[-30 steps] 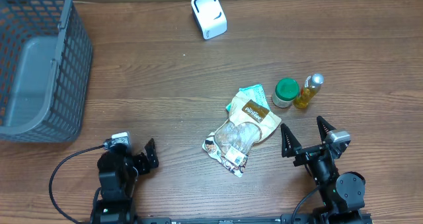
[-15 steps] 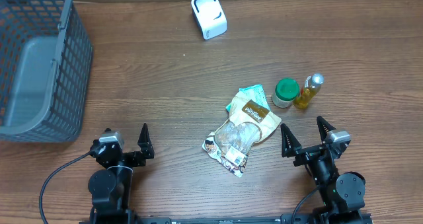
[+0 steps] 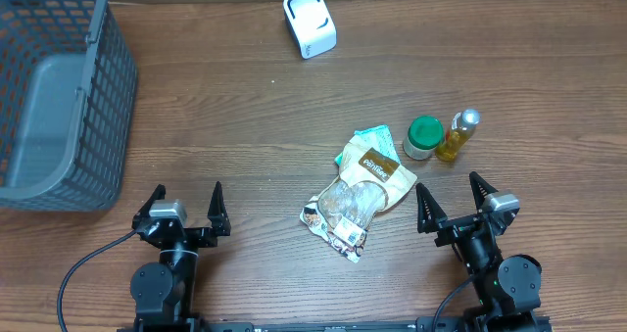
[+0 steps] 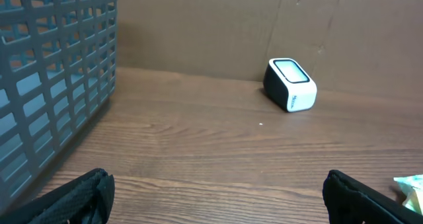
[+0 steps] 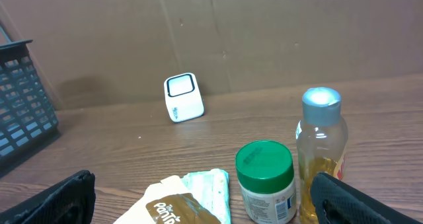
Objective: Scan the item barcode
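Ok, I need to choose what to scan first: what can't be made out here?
Teal packet: overhead, mostly under the snack bag.
Jar and bottle labels: right wrist, cut off by the bottom edge.
Any barcode: overhead, print too small to read.
Basket: left wrist, cut off by the left edge.

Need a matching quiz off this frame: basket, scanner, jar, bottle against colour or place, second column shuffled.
1. basket
2. scanner
3. jar
4. bottle

A. green lid
B. grey mesh, far left
C. yellow liquid, silver cap
D. white, far centre

Pairs: 1-B, 2-D, 3-A, 4-C.
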Tool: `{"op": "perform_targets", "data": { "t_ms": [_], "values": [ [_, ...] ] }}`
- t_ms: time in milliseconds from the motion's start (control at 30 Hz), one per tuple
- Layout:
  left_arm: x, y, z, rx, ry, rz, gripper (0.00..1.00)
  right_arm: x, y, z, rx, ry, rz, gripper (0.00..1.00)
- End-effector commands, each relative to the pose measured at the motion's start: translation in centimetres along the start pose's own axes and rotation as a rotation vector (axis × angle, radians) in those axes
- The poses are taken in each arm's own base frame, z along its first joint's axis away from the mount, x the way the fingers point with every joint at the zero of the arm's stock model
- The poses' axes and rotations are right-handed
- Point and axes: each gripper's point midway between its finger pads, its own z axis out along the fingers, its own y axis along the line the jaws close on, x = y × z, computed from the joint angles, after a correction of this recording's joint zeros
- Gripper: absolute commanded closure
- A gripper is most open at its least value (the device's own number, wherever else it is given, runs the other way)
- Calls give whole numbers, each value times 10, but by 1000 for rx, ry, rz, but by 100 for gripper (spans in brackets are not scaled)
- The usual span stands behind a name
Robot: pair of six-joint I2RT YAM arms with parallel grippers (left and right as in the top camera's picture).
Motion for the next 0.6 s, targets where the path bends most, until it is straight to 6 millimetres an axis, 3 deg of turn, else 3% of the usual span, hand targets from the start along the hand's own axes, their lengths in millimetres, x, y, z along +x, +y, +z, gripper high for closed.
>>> {"op": "perform_targets", "data": {
  "t_ms": [0,567],
  "values": [
    [0,-3,0,12,-4,31,0,2,-1,0,4,-1,-6,0],
    [0,-1,0,3,-7,27,0,2,-1,0,4,-1,-6,0]
  ]
}}
